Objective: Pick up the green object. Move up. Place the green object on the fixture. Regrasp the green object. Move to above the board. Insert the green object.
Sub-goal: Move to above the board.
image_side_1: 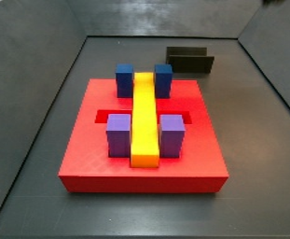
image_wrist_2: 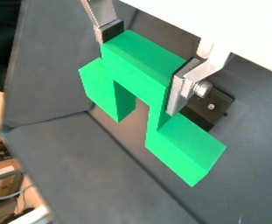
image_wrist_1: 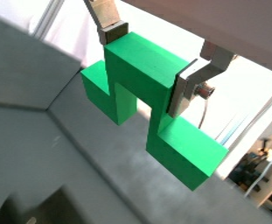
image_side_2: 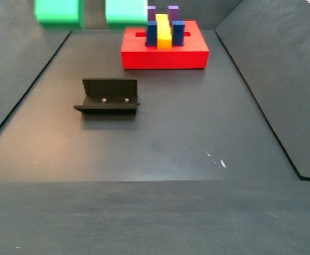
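Note:
The green object (image_wrist_1: 162, 105) (image_wrist_2: 149, 96) is an arch-shaped block that fills both wrist views. My gripper (image_wrist_1: 152, 57) (image_wrist_2: 149, 58) is shut on its raised centre block, with one silver finger (image_wrist_1: 194, 80) pressed flat on each side. It hangs high off the floor: in a side view only the green object's two lower blocks (image_side_2: 59, 10) show at the top edge, left of the board, and the gripper itself is cut off there. The fixture (image_side_2: 108, 97) (image_side_1: 191, 62) stands bare on the dark floor. The red board (image_side_1: 95, 161) (image_side_2: 164, 59) lies apart from it.
The board carries a long yellow bar (image_side_1: 145, 117), two blue blocks (image_side_1: 125, 80) and two purple blocks (image_side_1: 118, 136). Sloping grey walls (image_side_1: 41, 84) close in the dark floor (image_side_2: 157, 149). A dark piece with a hole (image_wrist_2: 208, 105) shows beside one finger.

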